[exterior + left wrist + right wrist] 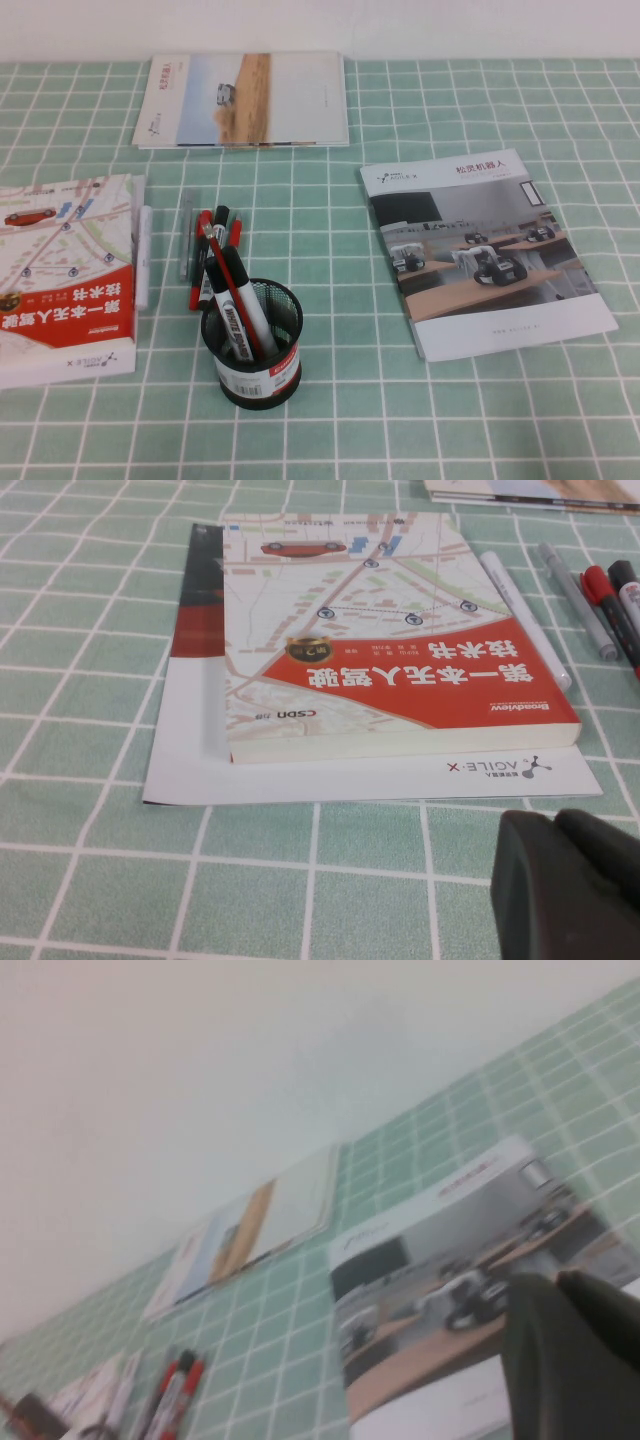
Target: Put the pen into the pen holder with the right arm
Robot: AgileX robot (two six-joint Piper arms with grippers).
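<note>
Pen (237,296) stands in the pen holder (258,373), apart from both grippers' pressed-together fingers, right (578,1345), left (565,880).

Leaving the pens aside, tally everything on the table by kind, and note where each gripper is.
Books: 1, the red book
Brochures: 3, the landscape brochure, the robot brochure, the white brochure under the book
Pen holders: 1, the pen holder
Total: 5
The left gripper sits low near the book; the right gripper faces the robot brochure.
</note>
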